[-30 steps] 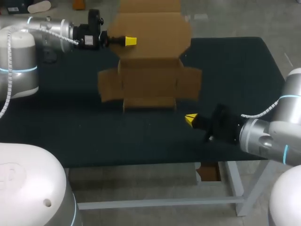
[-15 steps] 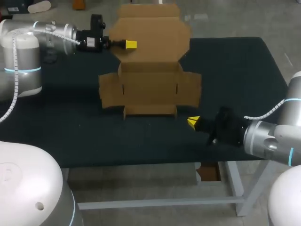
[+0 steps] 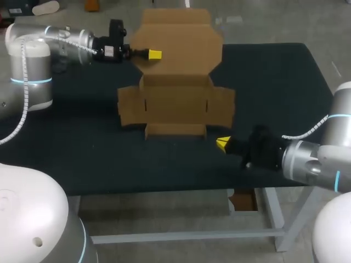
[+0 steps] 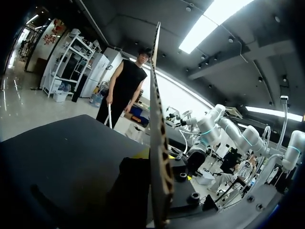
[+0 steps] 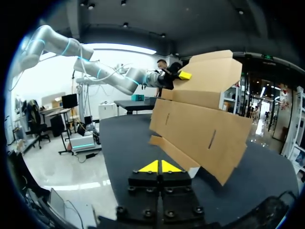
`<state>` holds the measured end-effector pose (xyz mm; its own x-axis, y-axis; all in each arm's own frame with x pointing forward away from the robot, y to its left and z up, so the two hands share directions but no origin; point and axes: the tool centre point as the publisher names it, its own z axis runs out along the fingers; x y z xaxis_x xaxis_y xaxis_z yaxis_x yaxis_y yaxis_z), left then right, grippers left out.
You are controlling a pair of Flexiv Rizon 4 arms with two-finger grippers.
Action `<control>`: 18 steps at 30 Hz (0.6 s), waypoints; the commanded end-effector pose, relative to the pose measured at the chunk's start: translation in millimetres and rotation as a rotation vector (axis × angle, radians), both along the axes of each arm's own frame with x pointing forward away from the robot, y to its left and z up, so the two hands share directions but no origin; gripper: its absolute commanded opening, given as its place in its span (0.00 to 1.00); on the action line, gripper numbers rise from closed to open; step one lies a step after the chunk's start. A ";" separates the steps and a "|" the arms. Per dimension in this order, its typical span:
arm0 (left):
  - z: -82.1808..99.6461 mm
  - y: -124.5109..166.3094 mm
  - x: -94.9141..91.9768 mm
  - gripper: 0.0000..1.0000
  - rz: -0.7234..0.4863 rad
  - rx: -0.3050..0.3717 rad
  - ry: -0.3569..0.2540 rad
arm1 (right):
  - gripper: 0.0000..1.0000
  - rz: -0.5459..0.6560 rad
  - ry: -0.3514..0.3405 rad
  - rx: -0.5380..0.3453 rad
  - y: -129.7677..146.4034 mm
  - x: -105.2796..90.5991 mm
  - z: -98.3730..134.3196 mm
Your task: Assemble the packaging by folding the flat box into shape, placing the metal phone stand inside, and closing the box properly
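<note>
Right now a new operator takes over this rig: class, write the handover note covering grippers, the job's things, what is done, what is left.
Left gripper: jaws shut on the rear flap of the cardboard box, held up off the table.
Right gripper: jaws shut, empty, low by the box's front right corner.
Done: rear flap raised only; box not yet formed.
Left: fold walls, put in phone stand (not in view), close lid.

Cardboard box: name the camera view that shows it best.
Head view. It shows the whole cardboard box from above: flaps spread, rear panel held by the left end effector. The left wrist view catches only one panel edge-on; the right wrist view sees it obliquely from the near side, flaps overlapping.
</note>
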<state>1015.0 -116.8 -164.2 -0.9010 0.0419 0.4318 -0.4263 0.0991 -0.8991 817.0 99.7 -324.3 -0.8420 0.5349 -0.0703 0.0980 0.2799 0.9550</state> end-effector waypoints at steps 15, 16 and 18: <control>-4.7 -0.8 -25.1 0.00 0.053 0.043 -0.175 | 0.00 -0.015 0.063 0.006 30.8 16.5 -24.6; -5.3 -0.7 -26.0 0.00 0.052 0.044 -0.177 | 0.00 -0.016 0.068 0.008 33.2 17.2 -26.0; -6.6 -0.6 -27.6 0.00 0.048 0.049 -0.183 | 0.00 -0.020 0.077 0.008 38.7 19.4 -29.2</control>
